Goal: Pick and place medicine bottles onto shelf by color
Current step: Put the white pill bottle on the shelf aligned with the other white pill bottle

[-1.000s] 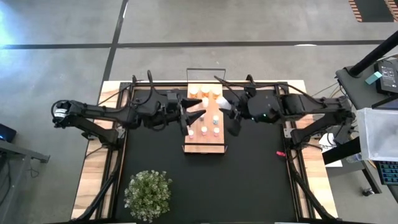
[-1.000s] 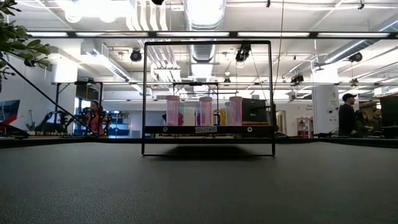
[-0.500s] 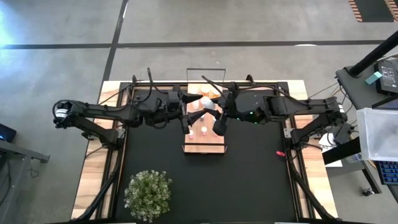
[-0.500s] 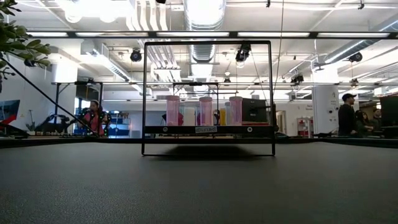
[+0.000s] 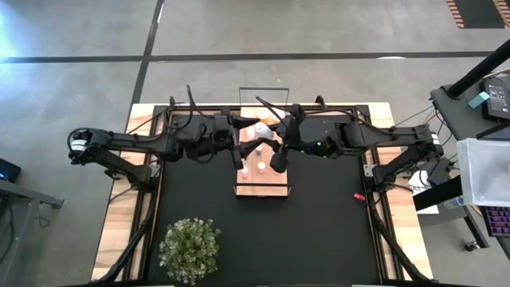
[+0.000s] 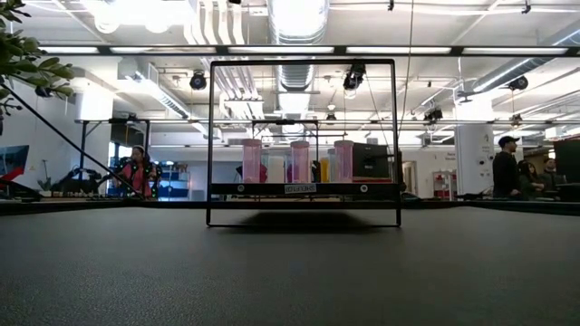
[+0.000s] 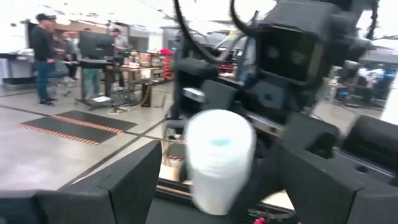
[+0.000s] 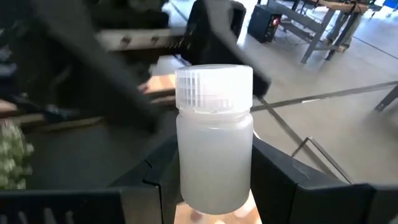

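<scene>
A white bottle point(image 8: 214, 140) stands upright between my right end effector's point(image 8: 211, 180) fingers, clamped above the shelf point(image 5: 261, 188) for sorting by color; my left end effector point(image 7: 211, 186) gapes wide beside it, empty.

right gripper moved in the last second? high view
Yes. The right gripper, shut on a white bottle, has shifted toward the picture's left, from the shelf's right edge to over its middle, facing the left gripper.
</scene>
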Robot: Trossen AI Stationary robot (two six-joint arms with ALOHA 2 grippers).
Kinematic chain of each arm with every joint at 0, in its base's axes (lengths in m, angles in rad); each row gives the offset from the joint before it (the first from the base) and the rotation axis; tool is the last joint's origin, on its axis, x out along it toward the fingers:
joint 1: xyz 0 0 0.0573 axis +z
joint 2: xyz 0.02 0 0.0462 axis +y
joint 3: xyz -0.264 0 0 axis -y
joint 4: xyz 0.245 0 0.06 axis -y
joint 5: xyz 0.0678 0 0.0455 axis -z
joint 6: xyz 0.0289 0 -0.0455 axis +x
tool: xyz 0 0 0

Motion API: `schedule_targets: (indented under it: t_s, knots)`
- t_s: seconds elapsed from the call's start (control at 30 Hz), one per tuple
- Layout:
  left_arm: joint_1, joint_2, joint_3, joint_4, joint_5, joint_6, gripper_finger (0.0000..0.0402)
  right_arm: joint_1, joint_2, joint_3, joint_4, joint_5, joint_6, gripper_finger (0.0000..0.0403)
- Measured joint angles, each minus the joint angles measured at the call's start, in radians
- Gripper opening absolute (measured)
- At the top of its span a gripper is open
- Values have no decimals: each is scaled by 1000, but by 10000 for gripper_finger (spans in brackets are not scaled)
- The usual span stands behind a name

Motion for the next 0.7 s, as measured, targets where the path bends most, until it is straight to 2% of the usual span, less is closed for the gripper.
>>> schedule_targets:
  t_s: [0.23,0.4,0.53,0.7]
  knots:
    - [26,-19,0,-2,-43,0,295,-35,-76,-1,-174,0,-1,146]
    - [36,-20,0,-7,-42,0,295,-87,-128,-47,-214,0,16,146]
    - [40,-21,0,-7,-42,12,295,-145,-151,-154,-186,-41,-2,146]
    - [39,-47,0,-11,-42,148,295,-244,-217,-353,-68,-170,20,146]
